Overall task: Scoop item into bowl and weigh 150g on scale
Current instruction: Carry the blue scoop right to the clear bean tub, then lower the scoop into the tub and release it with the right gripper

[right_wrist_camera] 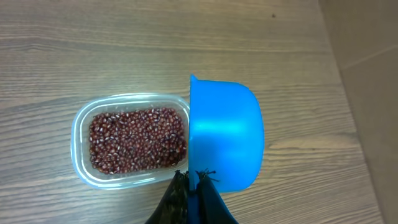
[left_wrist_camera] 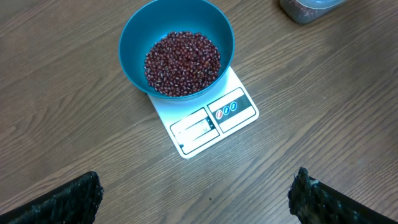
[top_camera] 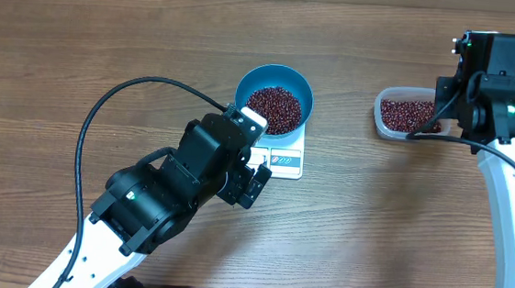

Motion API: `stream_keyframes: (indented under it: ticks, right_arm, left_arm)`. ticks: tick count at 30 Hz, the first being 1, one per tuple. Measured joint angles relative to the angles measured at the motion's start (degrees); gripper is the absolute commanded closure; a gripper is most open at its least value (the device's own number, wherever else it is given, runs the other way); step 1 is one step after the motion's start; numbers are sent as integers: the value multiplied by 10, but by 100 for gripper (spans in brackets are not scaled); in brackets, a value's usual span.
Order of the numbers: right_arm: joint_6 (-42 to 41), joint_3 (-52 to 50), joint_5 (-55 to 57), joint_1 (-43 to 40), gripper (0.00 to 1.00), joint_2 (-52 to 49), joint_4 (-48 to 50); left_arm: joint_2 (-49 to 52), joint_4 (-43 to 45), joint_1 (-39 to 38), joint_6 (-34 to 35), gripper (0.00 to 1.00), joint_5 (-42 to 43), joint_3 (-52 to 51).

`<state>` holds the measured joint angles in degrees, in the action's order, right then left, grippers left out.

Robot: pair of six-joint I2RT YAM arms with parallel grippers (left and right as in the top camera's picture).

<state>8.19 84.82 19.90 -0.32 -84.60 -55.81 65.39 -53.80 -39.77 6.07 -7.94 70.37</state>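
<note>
Overhead view: the small flat white square kitchen scale [top_camera: 286,161] lies on the brown wood-grain surface [top_camera: 62,55]. The round bright-blue bowl [top_camera: 244,86] sits on the scale's far half and hides that part of the platform. A heap of small dark red-brown beans [top_camera: 273,108] lies in the bowl's bottom. The black left arm [top_camera: 171,188] reaches in over the scale's near-left corner and covers it. In the left wrist view the left hand [left_wrist_camera: 196,204] hangs above the surface on the scale's near side, its black fingertips [left_wrist_camera: 65,199] wide apart and cut off by the lower edge, with nothing between them. The scale's grey display is washed out there and no figure can be read. Well to the right of the scale stands a clear rounded-rectangular plastic tub [top_camera: 391,113] with more beans in it, its right end hidden under the right arm [top_camera: 492,89]. In the right wrist view the right hand [right_wrist_camera: 194,186] is clamped on the handle of a small blue plastic scoop [right_wrist_camera: 225,134] just beside the tub. Only a smooth blue side of the scoop shows, so its contents cannot be told.
</note>
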Motion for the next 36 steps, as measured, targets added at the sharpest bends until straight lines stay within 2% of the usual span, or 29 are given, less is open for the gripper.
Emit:
stream_keyframes:
  ticks: [16,20,23,36]
  right_arm:
    - [11,0,25,41,96,0,10]
    - [-12,0,26,41,96,0,14]
    - [-71,0,21,40,96,0,13]
    - [-438,0,-5,33,96,-52,-8]
  left_arm:
    - [0,0,0,0,0,0,0]
    - [0,0,0,0,1,0,0]
    - [0,0,0,0,0,0,0]
    - [0,0,0,0,0,0,0]
